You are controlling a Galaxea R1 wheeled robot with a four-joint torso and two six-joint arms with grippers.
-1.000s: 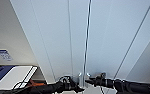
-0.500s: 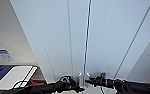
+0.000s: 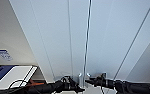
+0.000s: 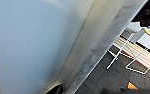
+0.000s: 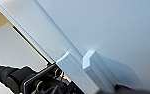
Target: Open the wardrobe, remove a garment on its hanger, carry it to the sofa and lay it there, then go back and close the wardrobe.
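Wardrobe (image 3: 91, 37) straight ahead of me, doors shut, dark seam between. Left gripper (image 3: 77, 88) and right gripper (image 3: 89, 80) both at paired handles (image 5: 91, 62); left one is open, can't tell the right one's grip state.

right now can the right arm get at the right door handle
Probably yes. The right gripper sits right beside the right handle of the wardrobe, with nothing between them; the doors look shut.
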